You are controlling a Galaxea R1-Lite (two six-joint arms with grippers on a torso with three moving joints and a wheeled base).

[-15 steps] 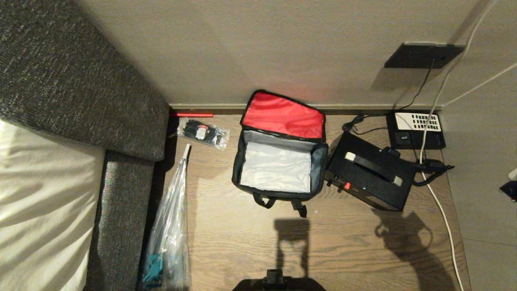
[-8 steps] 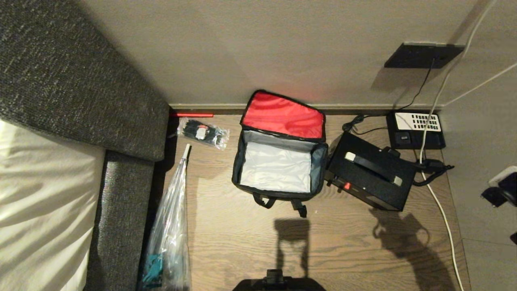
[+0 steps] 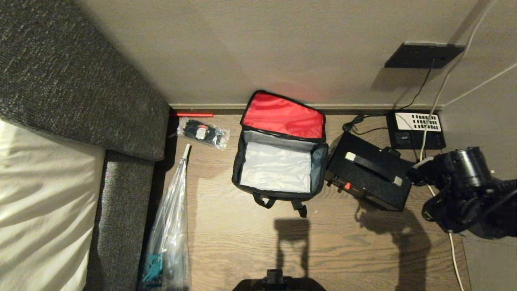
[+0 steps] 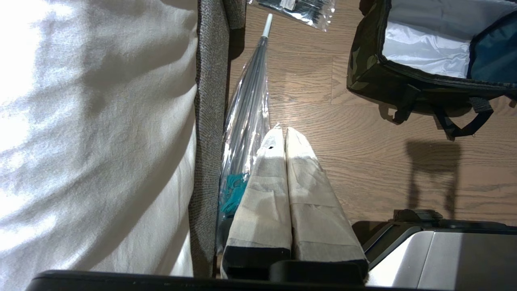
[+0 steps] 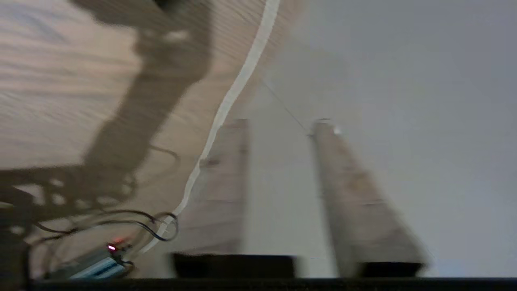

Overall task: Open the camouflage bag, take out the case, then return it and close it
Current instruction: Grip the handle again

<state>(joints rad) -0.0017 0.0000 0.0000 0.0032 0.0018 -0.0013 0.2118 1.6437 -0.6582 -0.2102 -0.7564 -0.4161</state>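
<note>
The camouflage bag stands open on the wooden floor by the wall, its red-lined lid folded back and its pale inside bare. The left wrist view shows its camouflage side. Just right of the bag, the black case lies on the floor. My right arm reaches in from the right, close to the case's right end. The right gripper is open with nothing between its fingers. My left gripper is shut and empty, parked low beside the sofa.
A black desk phone sits behind the case, and a white cable runs along the floor under my right arm. A clear packet and a plastic-wrapped umbrella lie left of the bag, next to the grey sofa.
My right arm has swung in from the right edge of the head view towards the case, and its shadow on the floor has shifted. The bag and the case have not moved.
</note>
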